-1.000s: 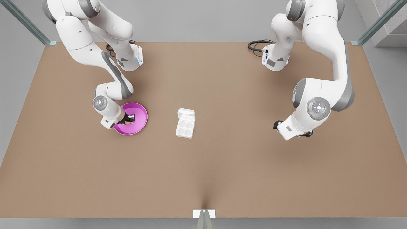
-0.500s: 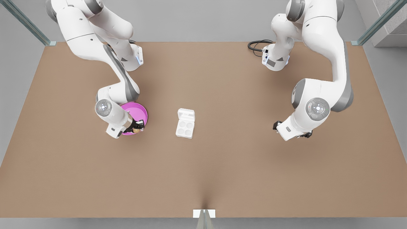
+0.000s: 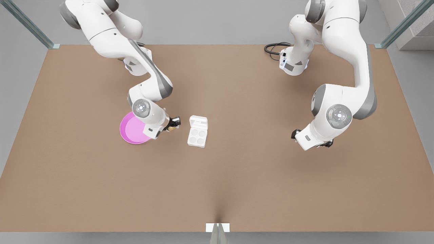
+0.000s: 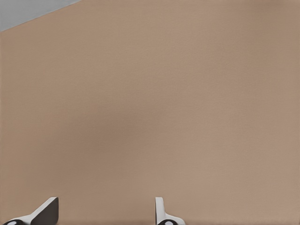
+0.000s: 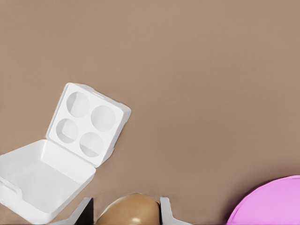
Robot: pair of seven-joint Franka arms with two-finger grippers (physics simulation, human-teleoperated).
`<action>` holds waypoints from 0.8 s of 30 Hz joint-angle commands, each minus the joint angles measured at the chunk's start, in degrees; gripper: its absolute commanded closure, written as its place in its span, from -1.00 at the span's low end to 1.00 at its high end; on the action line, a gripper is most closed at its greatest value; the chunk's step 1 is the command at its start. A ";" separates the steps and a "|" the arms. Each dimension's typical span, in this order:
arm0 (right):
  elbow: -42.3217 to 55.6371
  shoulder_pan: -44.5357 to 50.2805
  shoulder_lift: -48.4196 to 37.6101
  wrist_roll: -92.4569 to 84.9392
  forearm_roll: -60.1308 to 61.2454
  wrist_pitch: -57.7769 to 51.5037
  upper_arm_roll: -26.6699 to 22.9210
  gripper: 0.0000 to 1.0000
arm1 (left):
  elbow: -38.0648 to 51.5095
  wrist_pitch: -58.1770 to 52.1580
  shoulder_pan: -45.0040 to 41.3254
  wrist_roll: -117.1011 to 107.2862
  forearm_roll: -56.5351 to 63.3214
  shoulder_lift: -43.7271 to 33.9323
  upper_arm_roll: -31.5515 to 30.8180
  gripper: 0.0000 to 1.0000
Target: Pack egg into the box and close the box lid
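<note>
Tan egg [image 5: 129, 209], half cut off, between right gripper [image 5: 126, 211] jaws.

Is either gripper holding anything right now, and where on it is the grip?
The right gripper holds the egg between its fingers, pinched at its sides. The left gripper waits open and empty.

The right gripper [image 3: 173, 124] hangs at about nine o'clock from centre in the front view, its fingers [image 5: 166, 209] clamped on the egg [image 5: 129, 210]. The left gripper [image 4: 105, 211] waits near three o'clock, fingers apart, apparently holding nothing.
</note>
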 commanded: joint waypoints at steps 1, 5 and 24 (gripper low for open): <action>1.20 1.45 0.59 14.69 1.20 -0.58 0.01 -0.07 | 0.03 0.05 0.00 -0.07 0.00 -0.07 0.01 -1.00; 4.45 4.88 2.44 20.05 1.20 -0.84 0.01 -0.08 | 0.03 0.05 0.00 -0.07 0.00 -0.07 0.01 -1.00; 25.99 12.53 17.12 25.06 -4.34 -7.87 -1.31 -0.09 | 0.03 1.54 3.87 -0.16 -1.23 1.43 0.19 -1.00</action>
